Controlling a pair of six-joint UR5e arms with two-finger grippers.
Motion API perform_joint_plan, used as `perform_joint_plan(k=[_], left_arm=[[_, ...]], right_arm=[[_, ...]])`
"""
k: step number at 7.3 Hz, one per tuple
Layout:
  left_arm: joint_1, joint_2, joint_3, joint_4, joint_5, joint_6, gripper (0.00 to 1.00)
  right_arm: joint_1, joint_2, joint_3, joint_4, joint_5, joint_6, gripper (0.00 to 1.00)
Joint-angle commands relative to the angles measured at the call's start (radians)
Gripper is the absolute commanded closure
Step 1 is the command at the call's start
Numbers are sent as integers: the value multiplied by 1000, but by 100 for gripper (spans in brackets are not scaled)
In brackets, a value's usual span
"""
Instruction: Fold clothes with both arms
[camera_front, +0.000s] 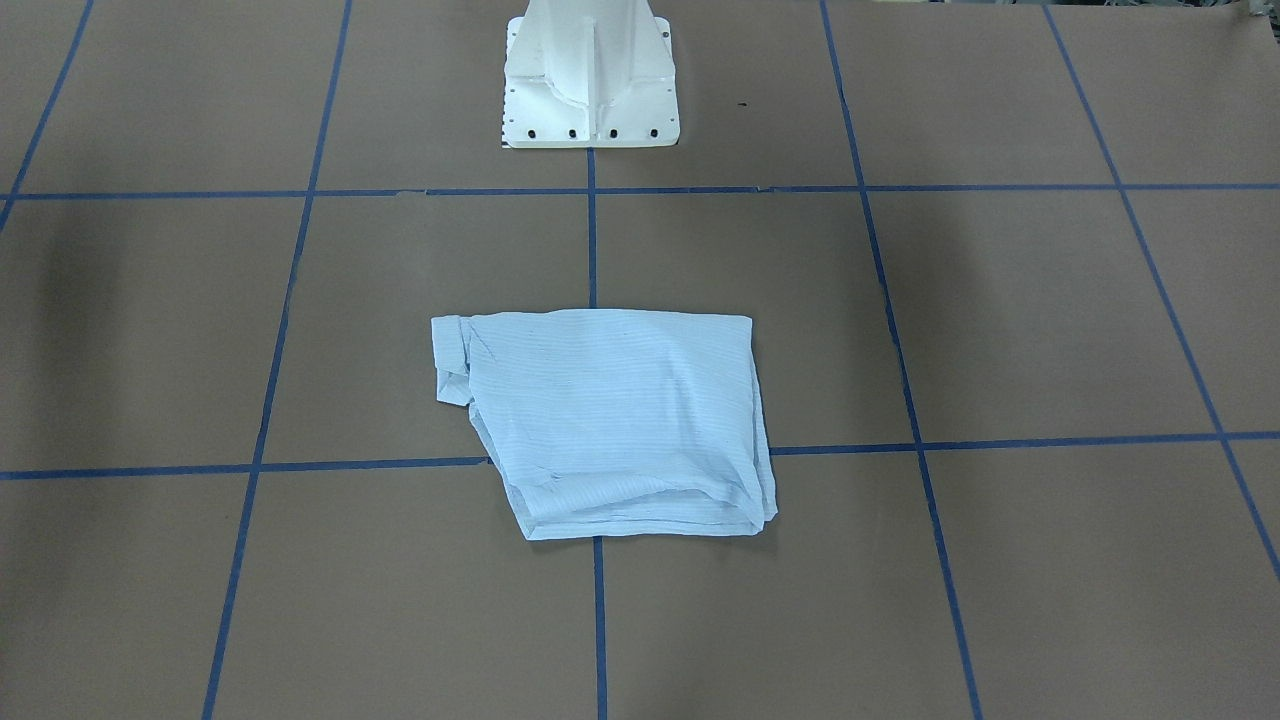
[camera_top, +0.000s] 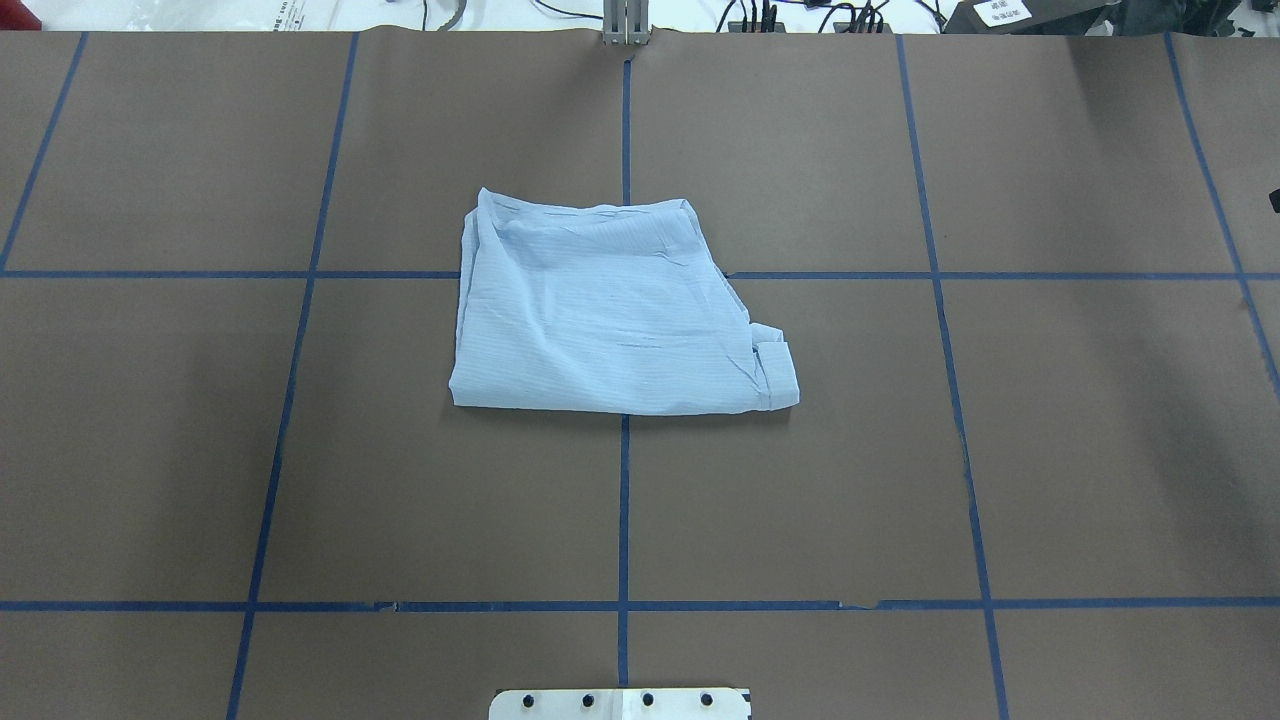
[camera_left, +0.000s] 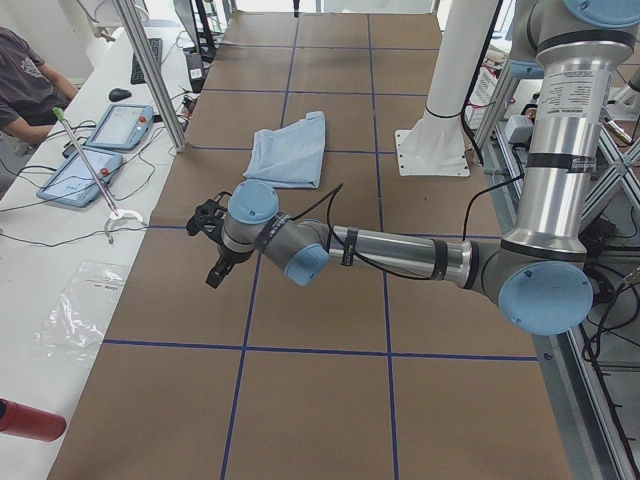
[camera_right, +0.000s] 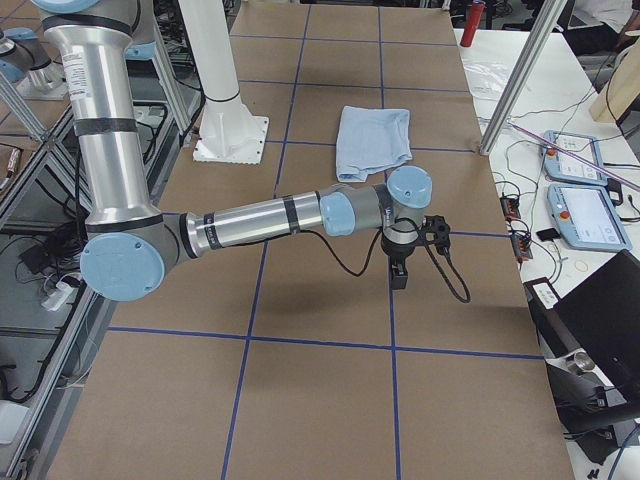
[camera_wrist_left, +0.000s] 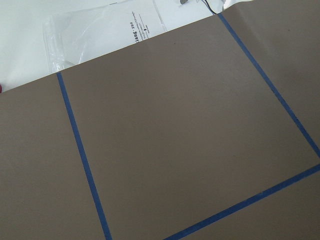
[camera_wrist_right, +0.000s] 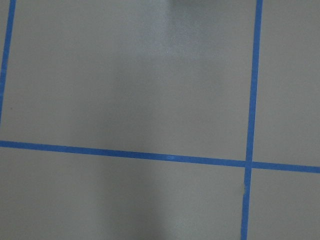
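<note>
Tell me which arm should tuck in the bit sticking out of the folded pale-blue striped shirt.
Right, likely. The folded pale-blue striped shirt has its cuff-like flap poking out at the near corner on the robot's right side. The black left gripper and right gripper both hang wide of the shirt.

Light is even and diffuse, falling from above. On the brown tabletop (camera_front: 1000, 600), broad soft-edged shadows lie toward its left and right edges in the front-facing and overhead views. The shirt (camera_front: 610, 420) throws only a thin dark line along one edge. Faint shadow sits under the left arm (camera_left: 400, 250) and the right arm (camera_right: 260, 222). The right wrist view is soft, with a pale sheen near its top edge. In the left wrist view the white bench (camera_wrist_left: 30, 40) is blown out, yet print on the plastic bag (camera_wrist_left: 100, 35) is sharp.
</note>
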Motion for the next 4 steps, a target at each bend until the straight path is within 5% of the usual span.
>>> perform_joint_plan(k=[1, 4], left_arm=[[0, 0, -2, 0, 0, 0, 0], [0, 0, -2, -2, -2, 0, 0]], right_arm=[[0, -3, 5, -2, 38, 1, 0], [0, -8, 5, 0, 41, 1, 0]])
